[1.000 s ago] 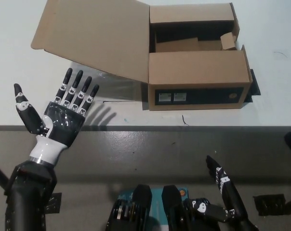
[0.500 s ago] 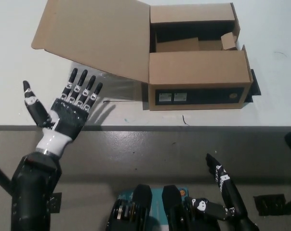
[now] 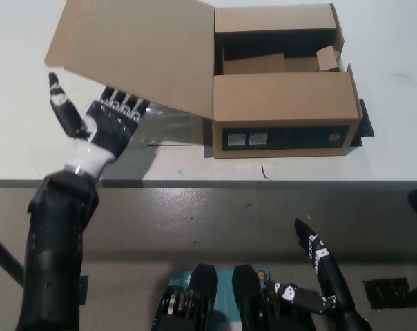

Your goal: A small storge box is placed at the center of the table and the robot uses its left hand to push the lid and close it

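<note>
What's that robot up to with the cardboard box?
It's about to close the cardboard box on the table. The lid is swung open to one side, and the left hand, open, has its fingertips slipped under the lid's near edge, ready to push it over. The box is not shut yet. The right hand rests low, below the table edge.

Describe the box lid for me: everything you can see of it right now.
The lid is a broad flap of plain brown cardboard, hinged on the left side of the box and swung fully open, slanting out over the table. The left hand reaches under its near edge, fingertips hidden beneath it.
</note>
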